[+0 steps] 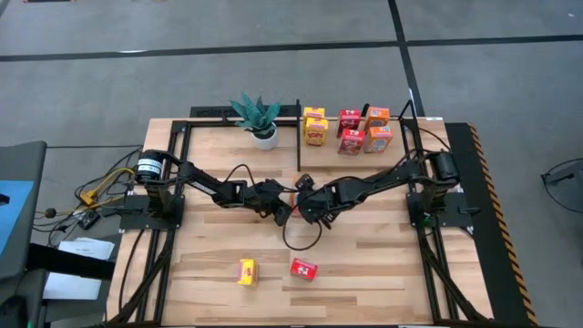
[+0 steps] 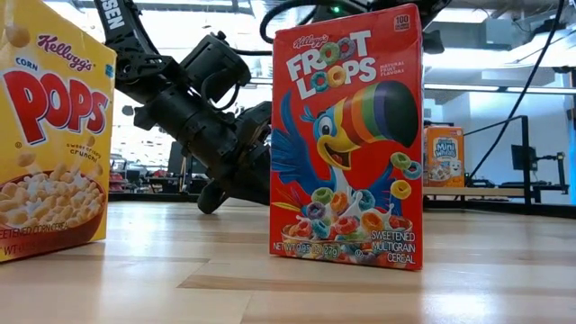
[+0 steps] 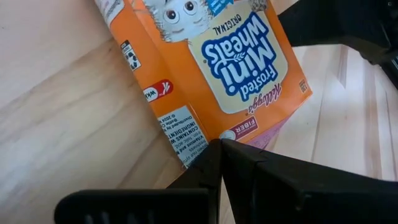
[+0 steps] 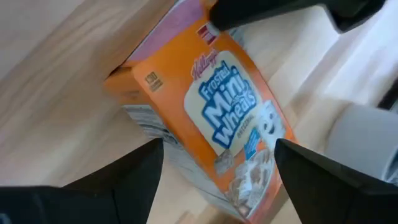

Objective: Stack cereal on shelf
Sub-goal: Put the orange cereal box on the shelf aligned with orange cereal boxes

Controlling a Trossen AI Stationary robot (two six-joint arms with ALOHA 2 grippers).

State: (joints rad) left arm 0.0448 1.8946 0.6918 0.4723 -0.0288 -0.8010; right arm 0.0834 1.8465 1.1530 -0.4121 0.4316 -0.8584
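Observation:
My left gripper (image 1: 281, 208) (image 3: 219, 149) is at the table's middle, shut empty against an orange Frosted Mini-Wheats cereal box (image 3: 230, 56) (image 4: 230, 118). My right gripper (image 1: 306, 197) (image 4: 217, 168) faces it, open, with one finger on either side of the box's lower half, apart from it. A yellow Corn Pops box (image 1: 247, 271) (image 2: 54, 135) and a red Froot Loops box (image 1: 303, 269) (image 2: 346, 144) stand upright on the near table. The shelf (image 1: 299, 146) at the far edge holds several yellow, red and orange boxes (image 1: 352, 141). My left gripper touches the Mini-Wheats box at its top end (image 3: 239, 134), by the brand name, with its two shut fingers. In the right wrist view its fingers (image 4: 249, 12) come in at that same end. The box lies tilted over the wood; whether it touches the table I cannot tell.
A potted green plant (image 1: 260, 118) stands left of the shelf's black rail. Cables (image 1: 296, 239) loop on the table below the grippers. A Mini-Wheats box (image 2: 444, 155) shows far back in the low view. Bare wood lies between the grippers and the two near boxes.

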